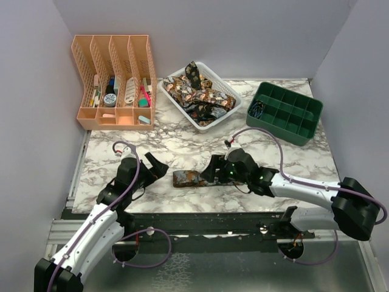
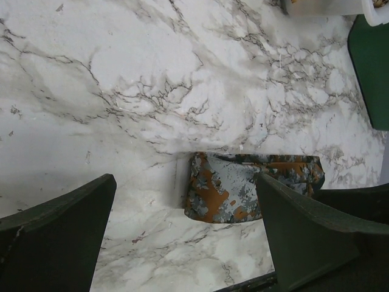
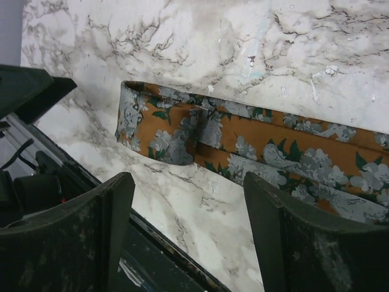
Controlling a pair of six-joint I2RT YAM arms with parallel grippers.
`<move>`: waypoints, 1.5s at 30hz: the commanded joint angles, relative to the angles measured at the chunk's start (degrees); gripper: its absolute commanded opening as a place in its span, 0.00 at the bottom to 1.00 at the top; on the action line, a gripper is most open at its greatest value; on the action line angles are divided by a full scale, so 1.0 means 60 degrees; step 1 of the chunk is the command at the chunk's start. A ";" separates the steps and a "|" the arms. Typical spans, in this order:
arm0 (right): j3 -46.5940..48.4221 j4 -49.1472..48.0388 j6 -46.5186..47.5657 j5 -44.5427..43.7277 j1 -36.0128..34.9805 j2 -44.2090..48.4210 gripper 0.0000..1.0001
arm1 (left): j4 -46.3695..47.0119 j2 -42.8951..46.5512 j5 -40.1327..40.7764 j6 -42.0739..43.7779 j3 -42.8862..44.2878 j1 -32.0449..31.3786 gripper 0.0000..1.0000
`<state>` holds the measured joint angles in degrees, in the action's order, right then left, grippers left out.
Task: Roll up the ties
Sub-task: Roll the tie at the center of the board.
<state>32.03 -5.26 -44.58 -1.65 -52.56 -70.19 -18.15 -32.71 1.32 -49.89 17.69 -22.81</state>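
Both grippers stand wide open and hold nothing. From the overhead camera, the left gripper (image 1: 157, 165) sits low over the marble-patterned table (image 1: 182, 143), just left of one tie (image 1: 188, 178) that lies flat near the table's front edge. It is close to the tie's left end and does not touch it. The right gripper (image 1: 214, 170) covers the tie's right end, so that end is hidden from above.

On the left wrist camera, the two dark fingers of the left gripper (image 2: 185, 182) frame the tie (image 2: 243, 188), which is orange with grey-blue flowers. The right wrist camera shows the right gripper (image 3: 188, 182) with its two fingers spread wide and the tie (image 3: 243, 146) stretching across the table beyond them. The tie's left end is folded back on itself in a small loop. I cannot tell whether these fingers touch the cloth.

Three containers line the back of the table. One orange organiser (image 1: 112, 61) stands at the back left, with four slots holding small items. One white basket (image 1: 222, 82) stands in the middle, holding a tangled heap of more patterned ties (image 1: 197, 91); their number cannot be counted. One green tray (image 1: 292, 112) stands at the back right, split into small square compartments, with thin dark cords (image 1: 256, 109) in its near-left one.
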 commanded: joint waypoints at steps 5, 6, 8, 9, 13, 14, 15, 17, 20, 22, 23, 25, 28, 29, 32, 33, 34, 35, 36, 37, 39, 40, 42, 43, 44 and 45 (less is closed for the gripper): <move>0.1264 -0.0071 -0.0863 0.0352 -0.0045 -0.1749 0.72 | 0.0681 -0.0098 -0.1072 0.0322 -0.0398 0.0066 0.99; 0.1357 -0.0180 -0.0830 0.0642 -0.0045 -0.1983 0.71 | 0.0795 -0.0093 -0.1191 0.0376 -0.0411 0.0066 0.99; 0.1638 -0.0131 -0.0842 0.0900 -0.0045 -0.2422 0.70 | 0.0898 -0.0097 -0.1293 0.0376 -0.0456 0.0066 0.99; 0.1766 -0.0090 -0.0855 0.0987 -0.0045 -0.2589 0.70 | 0.0906 -0.0111 -0.1341 0.0388 -0.0471 0.0066 0.99; 0.2050 -0.0003 -0.0832 0.1099 -0.0045 -0.3103 0.66 | 0.0942 0.0009 -0.1411 0.0497 -0.0538 0.0066 0.99; 0.2080 0.0015 -0.0839 0.1103 -0.0045 -0.3188 0.65 | 0.0967 0.0023 -0.1446 0.0530 -0.0556 0.0066 0.99; 0.2118 0.0067 -0.0839 0.1129 -0.0045 -0.3269 0.64 | 0.1005 0.0031 -0.1509 0.0547 -0.0592 0.0066 0.99; 0.2174 0.0107 -0.0783 0.1268 -0.0043 -0.3427 0.61 | 0.1239 -0.0016 -0.1757 0.0578 -0.0699 0.0066 0.99; 0.2209 0.0270 -0.0717 0.1161 -0.0045 -0.3707 0.56 | 0.1815 -0.0208 -0.2243 0.0581 -0.0970 0.0066 0.99; 0.2275 0.0621 -0.0668 0.0989 -0.0037 -0.3811 0.51 | 0.2237 -0.0371 -0.2562 0.0588 -0.1115 0.0066 0.99; 0.2267 0.0683 -0.0654 0.0959 -0.0044 -0.3806 0.48 | 0.2377 -0.0456 -0.2696 0.0605 -0.1161 0.0066 0.99; 0.2165 0.0742 -0.0668 0.0851 -0.0037 -0.3718 0.45 | 0.2630 -0.0603 -0.2900 0.0692 -0.1228 0.0066 0.99; 0.1948 0.0634 -0.0719 0.0835 -0.0045 -0.3519 0.41 | 0.2979 -0.0786 -0.3075 0.0741 -0.1338 0.0066 0.99; 0.1933 0.0630 -0.0721 0.0887 -0.0045 -0.3488 0.40 | 0.3208 -0.0851 -0.3172 0.0734 -0.1371 0.0066 0.99; 0.1944 0.0502 -0.0669 0.1220 -0.0045 -0.3476 0.39 | 0.3567 -0.1096 -0.3412 0.0810 -0.1386 0.0066 0.99; 0.1984 0.0538 -0.0671 0.1245 -0.0045 -0.3497 0.39 | 0.3644 -0.1206 -0.3470 0.0878 -0.1369 0.0066 0.99; 0.2035 0.0651 -0.0684 0.1191 -0.0045 -0.3531 0.39 | 0.3723 -0.1319 -0.3523 0.0933 -0.1367 0.0066 0.99; 0.2056 0.0766 -0.0693 0.1082 -0.0045 -0.3546 0.39 | 0.3779 -0.1461 -0.3574 0.0976 -0.1354 0.0066 0.98; 0.2084 0.0849 -0.0745 0.0878 -0.0045 -0.3579 0.39 | 0.3817 -0.1596 -0.3626 0.0996 -0.1332 0.0066 0.98; 0.2084 0.1136 -0.0805 0.0687 -0.0045 -0.3618 0.39 | 0.3873 -0.1745 -0.3691 0.1004 -0.1324 0.0066 0.97; 0.2047 0.1376 -0.0838 0.0355 -0.0045 -0.3651 0.38 | 0.4037 -0.2014 -0.3809 0.0980 -0.1343 0.0066 0.96; 0.2037 0.1440 -0.0811 0.0311 -0.0045 -0.3684 0.38 | 0.4124 -0.2112 -0.3851 0.0964 -0.1371 0.0066 0.95; 0.2048 0.1495 -0.0674 0.0305 -0.0045 -0.3806 0.38 | 0.4381 -0.2236 -0.3945 0.0976 -0.1443 0.0066 0.95; 0.2087 0.1530 -0.0615 0.0317 -0.0045 -0.3864 0.39 | 0.4509 -0.2270 -0.4010 0.0976 -0.1484 0.0066 0.95; 0.2088 0.1535 -0.0582 0.0315 -0.0045 -0.3882 0.39 | 0.4659 -0.2290 -0.4113 0.0996 -0.1515 0.0073 0.94; 0.2090 0.1506 -0.0543 0.0318 -0.0045 -0.3897 0.40 | 0.4810 -0.2328 -0.4208 0.1015 -0.1557 0.0067 0.93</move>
<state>44.27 -0.19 -49.21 2.83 -52.56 -92.25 5.52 -46.02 -20.36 -45.04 9.72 -22.81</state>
